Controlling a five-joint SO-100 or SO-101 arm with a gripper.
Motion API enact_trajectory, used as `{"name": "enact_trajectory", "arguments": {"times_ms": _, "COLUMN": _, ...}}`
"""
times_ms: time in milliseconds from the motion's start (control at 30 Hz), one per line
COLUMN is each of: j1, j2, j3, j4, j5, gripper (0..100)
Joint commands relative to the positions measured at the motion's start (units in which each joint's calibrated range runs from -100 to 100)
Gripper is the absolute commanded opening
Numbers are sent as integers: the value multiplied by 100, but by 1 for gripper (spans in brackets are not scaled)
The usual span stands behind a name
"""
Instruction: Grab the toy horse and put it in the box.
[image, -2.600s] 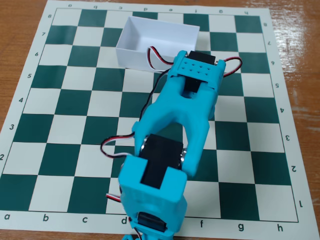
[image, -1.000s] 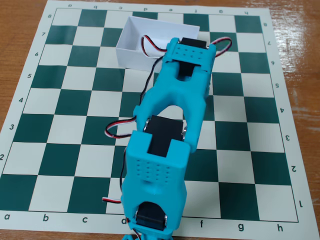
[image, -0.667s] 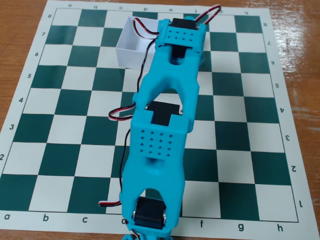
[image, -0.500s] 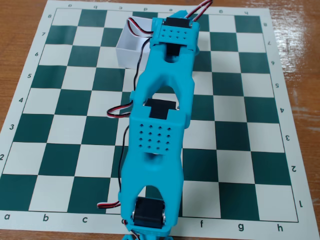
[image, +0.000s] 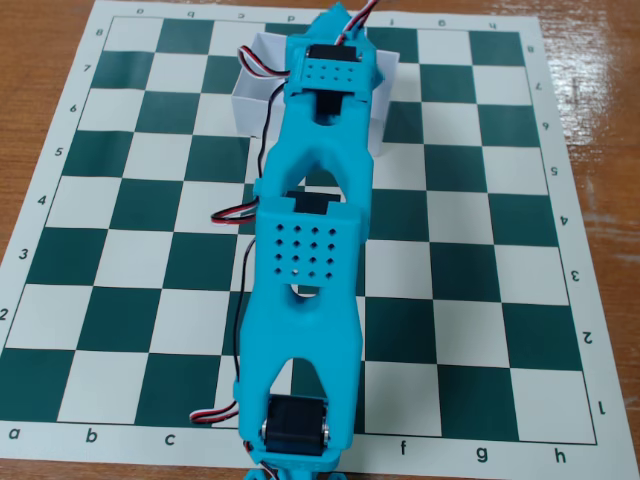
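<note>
While arm (image: 305, 270) spans chessboard (image: 120, 250) — box (image: 248, 95) half-hidden.

Box (image: 252, 98): we see white, open-topped, thin low walls, rectangular, sitting upright at far end of board in fixed view, slightly skewed to square grid. Only parts visible to us: left end with near-left corner, plus strip of right wall; middle covered from above. Interior visible at left end looks plain white; rest of inside we cannot see. Toy horse: we find no trace anywhere on visible squares; its place cannot be told.
</note>
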Motion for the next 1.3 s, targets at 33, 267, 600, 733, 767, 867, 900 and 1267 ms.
{"name": "enact_trajectory", "arguments": {"times_ms": 33, "j1": -11, "j2": -134, "j3": -230, "j4": -120, "j5": 212, "gripper": 24}}
{"name": "enact_trajectory", "arguments": {"times_ms": 267, "j1": 75, "j2": -1806, "j3": 1053, "j4": 1242, "j5": 212, "gripper": 21}}
{"name": "enact_trajectory", "arguments": {"times_ms": 600, "j1": 332, "j2": -4771, "j3": 4376, "j4": 2712, "j5": 197, "gripper": 16}}
{"name": "enact_trajectory", "arguments": {"times_ms": 733, "j1": 439, "j2": -5957, "j3": 5678, "j4": 2720, "j5": 275, "gripper": 16}}
{"name": "enact_trajectory", "arguments": {"times_ms": 767, "j1": 460, "j2": -6302, "j3": 6024, "j4": 2679, "j5": 270, "gripper": 16}}
{"name": "enact_trajectory", "arguments": {"times_ms": 867, "j1": 446, "j2": -7355, "j3": 7080, "j4": 2612, "j5": 222, "gripper": 16}}
{"name": "enact_trajectory", "arguments": {"times_ms": 900, "j1": 432, "j2": -7709, "j3": 7435, "j4": 2579, "j5": 173, "gripper": 16}}
{"name": "enact_trajectory", "arguments": {"times_ms": 1267, "j1": 468, "j2": -11160, "j3": 10329, "j4": 2629, "j5": -213, "gripper": 16}}
